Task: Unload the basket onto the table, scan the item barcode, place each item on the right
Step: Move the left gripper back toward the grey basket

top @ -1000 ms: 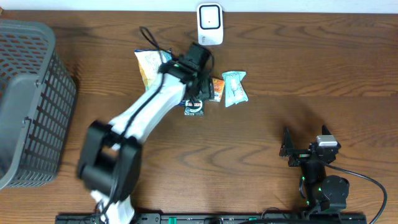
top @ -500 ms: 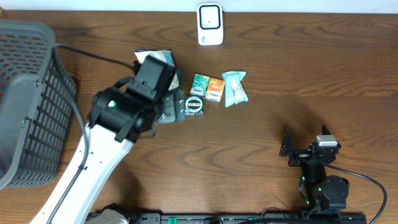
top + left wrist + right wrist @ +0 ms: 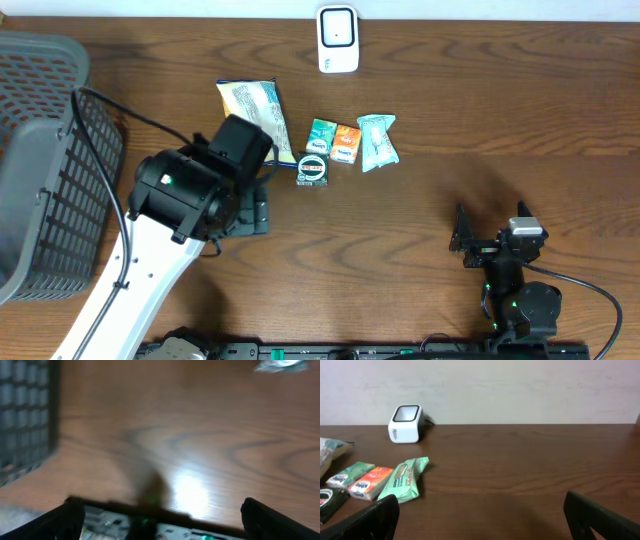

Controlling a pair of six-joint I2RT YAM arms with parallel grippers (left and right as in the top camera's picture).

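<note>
The left gripper [image 3: 252, 212] stands wide open and empty over bare table [image 3: 520, 110], just lower left of the row of items. The right gripper [image 3: 463, 240], equally spread and holding nothing, sits at lower right. The items lie at upper middle, below the white scanner [image 3: 338, 38]: a chip bag [image 3: 248, 106], a dark round-label packet [image 3: 313, 170], a green packet [image 3: 321, 133], an orange packet [image 3: 346, 143] and a teal pouch [image 3: 377, 141]. All look light and probably slippery, but only the chip bag and teal pouch look soft and crinkly. Pinching a small packet across its narrow sides seems safest.
</note>
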